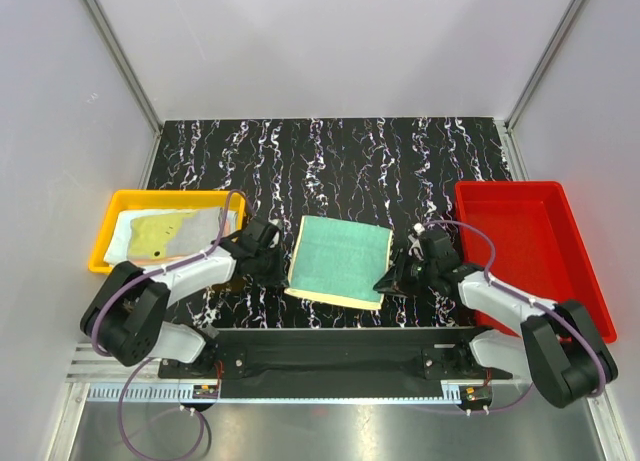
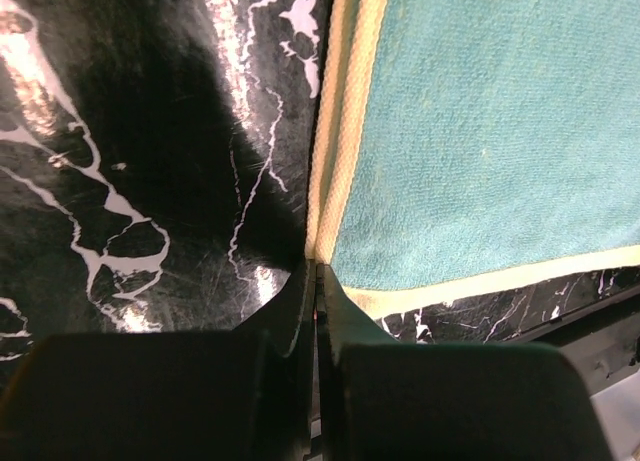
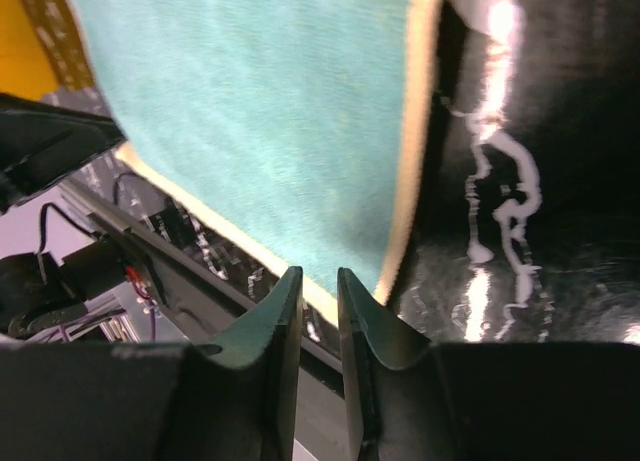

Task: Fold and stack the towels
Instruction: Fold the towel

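Closest to the left wrist camera are the left jaws, and their two dark fingers [image 2: 345, 321] are pressed fully together, with no gap between them. Their tips touch the near left corner of the teal towel [image 2: 500, 131], at the place where its pale yellow border turns; I cannot tell if a little of the cloth is pinched between them. The right jaws stand only a little apart, with a narrow slit between them, and nothing is in that slit. They are just beside the near right corner of the same towel and do not hold it. This towel lies flat on the black marbled table [image 1: 330, 151], in the middle between the two arms, turned slightly so that its sides are not parallel with the table edge. A pale yellow strip shows along its left side and its near side. The left arm [image 1: 190, 271] reaches to it from the left and the right arm [image 1: 500, 296] from the right, both low over the table. Further left stands the yellow tray [image 1: 108, 211], and inside it lie more towels: a yellow-green towel [image 1: 158, 233] and, just beside it, a pale whitish towel [image 1: 215, 224]. Further right, well apart from the teal towel, stands the red tray [image 1: 505, 188].
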Motion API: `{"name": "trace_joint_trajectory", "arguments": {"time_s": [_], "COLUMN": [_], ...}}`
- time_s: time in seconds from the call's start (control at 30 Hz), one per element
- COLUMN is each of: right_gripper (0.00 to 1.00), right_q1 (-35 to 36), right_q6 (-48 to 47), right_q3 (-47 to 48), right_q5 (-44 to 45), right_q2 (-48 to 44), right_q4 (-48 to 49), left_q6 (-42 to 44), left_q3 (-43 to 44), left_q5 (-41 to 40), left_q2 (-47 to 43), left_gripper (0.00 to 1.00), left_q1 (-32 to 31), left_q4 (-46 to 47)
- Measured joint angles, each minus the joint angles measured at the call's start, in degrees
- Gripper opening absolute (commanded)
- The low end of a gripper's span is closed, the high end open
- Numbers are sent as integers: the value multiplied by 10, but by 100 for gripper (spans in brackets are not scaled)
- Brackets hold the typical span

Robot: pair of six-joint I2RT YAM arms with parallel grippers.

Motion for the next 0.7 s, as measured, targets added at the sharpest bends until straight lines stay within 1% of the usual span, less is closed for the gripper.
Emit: {"name": "trace_joint_trajectory", "arguments": {"time_s": [0.1,0.17,0.3,0.43,0.57,0.7], "right_gripper": [27,27,27,26,26,24], "right_q1": [7,11,15,21,50,96], "right_q6": [0,0,0,0,0,-2], "right_q3": [11,21,30,30,33,47], "right_q5": [0,0,1,1,6,32], "right_q2": [-29,-32,-8,15,31,37], "right_q4": [-9,-9,-5,-1,3,-5], "left_q6": [0,0,0,-3,-9,-13], "left_q3": [1,2,2,-7,-13,-13], "left_q5": [-11,-16,-31,-31,-22,-11], "left_q2": [-12,-26,-45,-28,-22,-17], "left_gripper": [0,0,0,0,0,0], "left_q1": [0,0,0,3,7,7], "left_q4": [-18,-35,-51,-38,-17,-2]}}
